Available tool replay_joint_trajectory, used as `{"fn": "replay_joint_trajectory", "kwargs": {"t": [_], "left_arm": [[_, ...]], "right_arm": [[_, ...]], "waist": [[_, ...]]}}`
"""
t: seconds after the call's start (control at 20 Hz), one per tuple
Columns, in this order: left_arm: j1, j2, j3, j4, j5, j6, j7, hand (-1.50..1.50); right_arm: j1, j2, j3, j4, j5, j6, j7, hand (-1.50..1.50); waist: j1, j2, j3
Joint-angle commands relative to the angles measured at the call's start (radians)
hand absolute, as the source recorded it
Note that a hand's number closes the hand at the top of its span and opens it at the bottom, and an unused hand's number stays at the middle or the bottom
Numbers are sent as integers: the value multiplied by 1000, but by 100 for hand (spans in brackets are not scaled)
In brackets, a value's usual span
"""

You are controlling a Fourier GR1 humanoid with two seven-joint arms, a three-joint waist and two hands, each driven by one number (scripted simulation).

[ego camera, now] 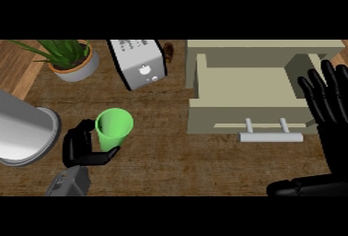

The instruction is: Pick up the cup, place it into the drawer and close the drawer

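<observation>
Green and open-mouthed, the cup [114, 125] sits left of centre in the frame, over the wooden bench [176, 161], with its rim turned up toward the view. The left hand [80, 150] is on it from the lower left: its fingers [81, 136] curl round the cup's lower body and the thumb closes in beneath, so the hand is clamped on the cup. I cannot tell whether the base touches the bench or is just clear of it.

By its look the cup should be light and stiff, probably plastic, with smooth sides that could slip in a pinch. A wrap round the body below the rim, as here, seems the best hold, since squeezing at the rim could flex it.

At the upper right the beige drawer [245, 117] stands pulled open, nothing showing inside, its pale handle [270, 137] pointing toward the lower edge. It lies well apart from the cup, so the carry goes across the frame to the right.

The right hand [327, 110] rests at the right edge beside the drawer, fingers straight and spread, holding nothing.

A potted plant [68, 60] and a white box with an apple logo stand along the upper left, and a large metal pot [24, 133] lies just left of the left hand, close enough to mind while lifting.
</observation>
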State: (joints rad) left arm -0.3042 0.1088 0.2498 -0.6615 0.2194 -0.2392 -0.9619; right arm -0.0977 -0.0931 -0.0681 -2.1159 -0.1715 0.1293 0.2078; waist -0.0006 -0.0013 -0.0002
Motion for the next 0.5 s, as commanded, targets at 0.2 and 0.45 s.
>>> {"fn": "replay_joint_trajectory", "kwargs": {"t": [0.2,0.45], "left_arm": [[57,-9,-111,-330,9,-62,138,150],[21,-66,-161,-549,34,47,358,150]], "right_arm": [[14,-5,-6,-5,-10,7,10,-150],[82,12,40,-61,10,17,16,-150]], "waist": [[8,-3,1],[2,-3,1]]}}
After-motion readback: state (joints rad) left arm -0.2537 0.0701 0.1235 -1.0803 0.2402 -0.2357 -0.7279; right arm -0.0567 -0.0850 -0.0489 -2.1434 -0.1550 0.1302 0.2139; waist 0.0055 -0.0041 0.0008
